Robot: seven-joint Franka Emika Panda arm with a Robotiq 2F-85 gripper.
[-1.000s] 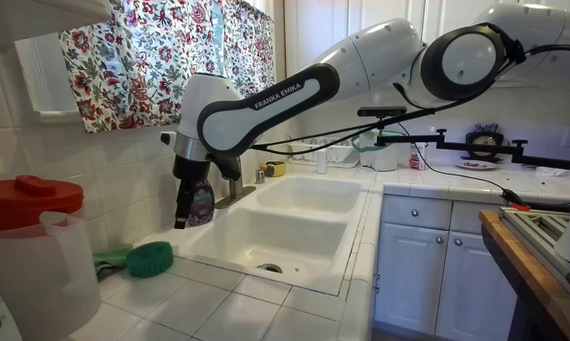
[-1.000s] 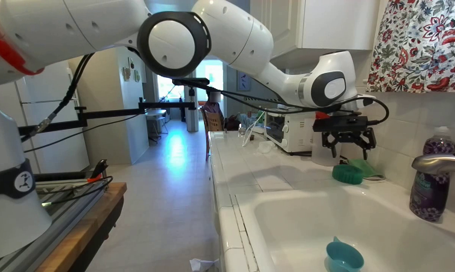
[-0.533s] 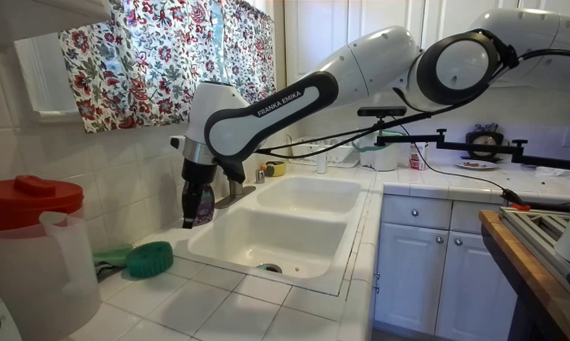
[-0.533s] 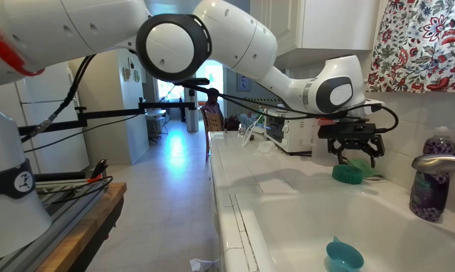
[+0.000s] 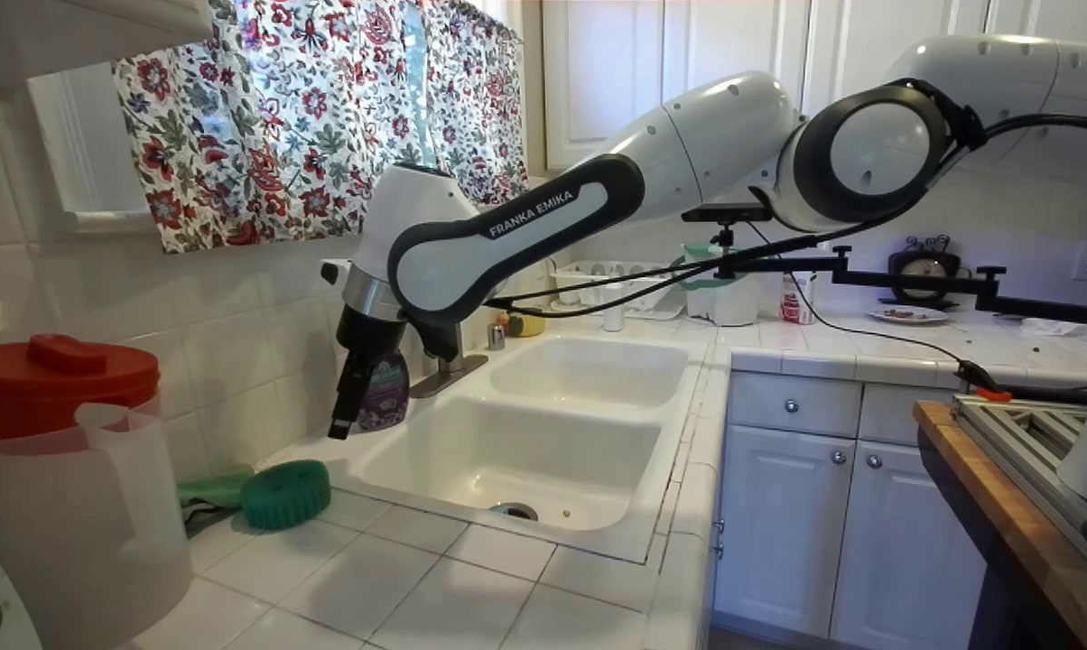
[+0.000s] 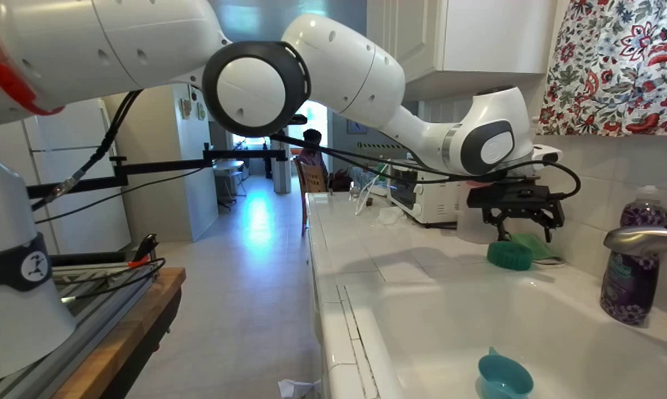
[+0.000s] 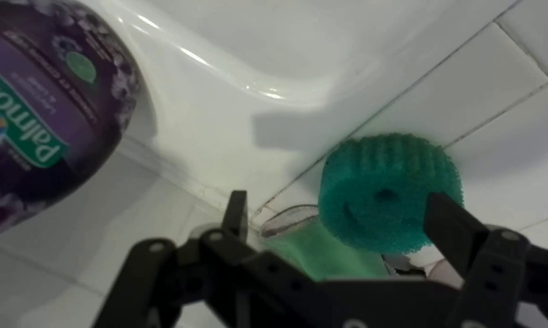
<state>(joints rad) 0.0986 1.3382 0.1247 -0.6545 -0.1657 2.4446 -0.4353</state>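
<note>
The step in hand looks like an approach to the sponge [image 7: 388, 182], which lies near the back edge of the bench [image 5: 471, 603], beside a corner of the sink [image 5: 543, 442] and a green cloth [image 7: 324, 253]. The end effector [image 6: 525, 238] hangs near it, jaws spread, nothing between them gripped; taking hold would call for lowering around the sponge. A blue cup [image 6: 505, 378] sits in the sink.

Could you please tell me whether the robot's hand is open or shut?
The hand is open: in the wrist view its fingers stand well apart, and the green sponge lies ungripped on the tiled counter.
</note>
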